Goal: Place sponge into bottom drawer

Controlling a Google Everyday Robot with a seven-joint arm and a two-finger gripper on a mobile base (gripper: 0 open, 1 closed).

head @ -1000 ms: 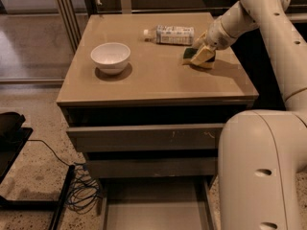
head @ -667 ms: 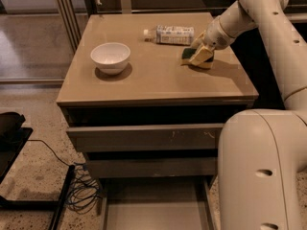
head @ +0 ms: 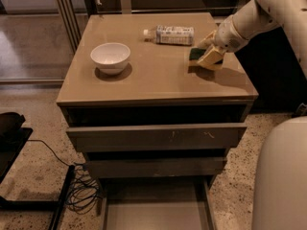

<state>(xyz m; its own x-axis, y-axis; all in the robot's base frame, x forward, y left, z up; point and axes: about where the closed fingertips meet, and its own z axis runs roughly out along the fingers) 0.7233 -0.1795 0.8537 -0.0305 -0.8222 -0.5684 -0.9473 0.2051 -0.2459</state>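
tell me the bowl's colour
White bowl, camera view; gripper at the sponge on the cabinet top.

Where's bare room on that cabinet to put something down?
Bare: the tabletop between bowl and sponge, its front strip, and the floor of the bottom drawer. Crowded: back right, where the gripper holds the sponge beside the bottle.

White arm reaches down from upper right; claw (head: 207, 55) apparently clamps the sponge (head: 194, 54)
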